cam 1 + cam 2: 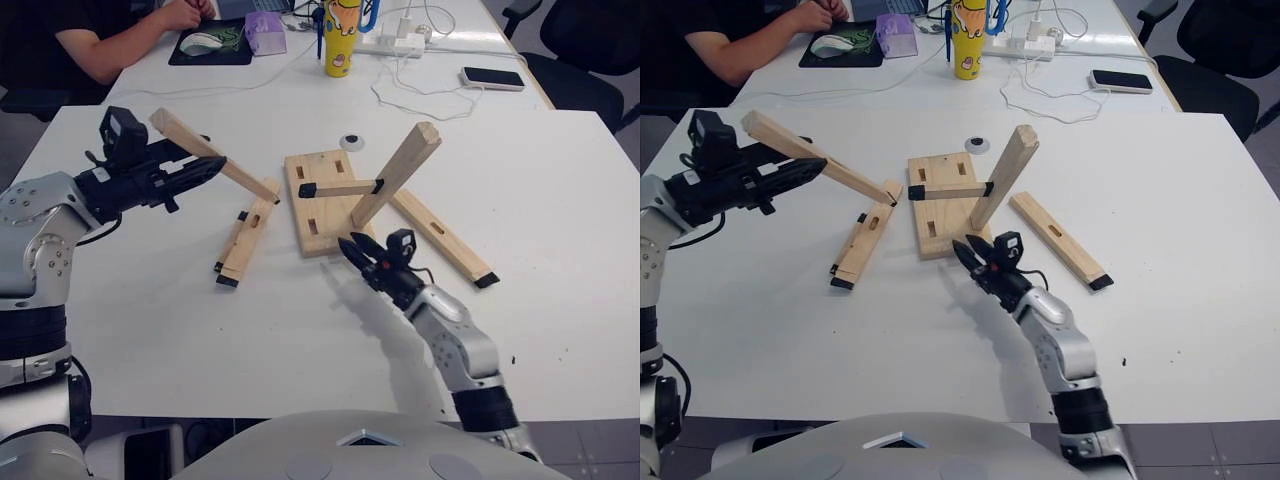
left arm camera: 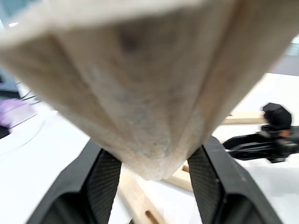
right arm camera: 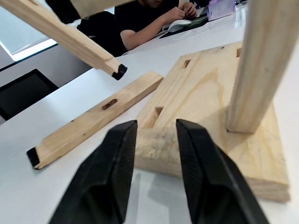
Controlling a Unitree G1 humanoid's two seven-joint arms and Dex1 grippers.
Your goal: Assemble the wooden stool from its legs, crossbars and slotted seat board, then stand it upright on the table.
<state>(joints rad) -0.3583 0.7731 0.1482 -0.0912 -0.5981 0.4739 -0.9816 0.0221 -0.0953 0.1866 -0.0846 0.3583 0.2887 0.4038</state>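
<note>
The left claw [image 1: 213, 166] is clamped on a stool leg [image 1: 247, 178]. It holds the leg tilted above the tabletop [image 1: 150, 330] at 9 o'clock of the slotted seat board [image 1: 318, 218], with the capped end just beside the board. The right claw [image 1: 351, 247], fingers parted and empty, sits at the board's 6 o'clock edge. It would be best to pinch that edge first. Then stand the leg upright over a free slot [image 1: 299, 172] and press straight down, clear of the crossbar [image 1: 340, 188] on the seated leg [image 1: 400, 170].
</note>
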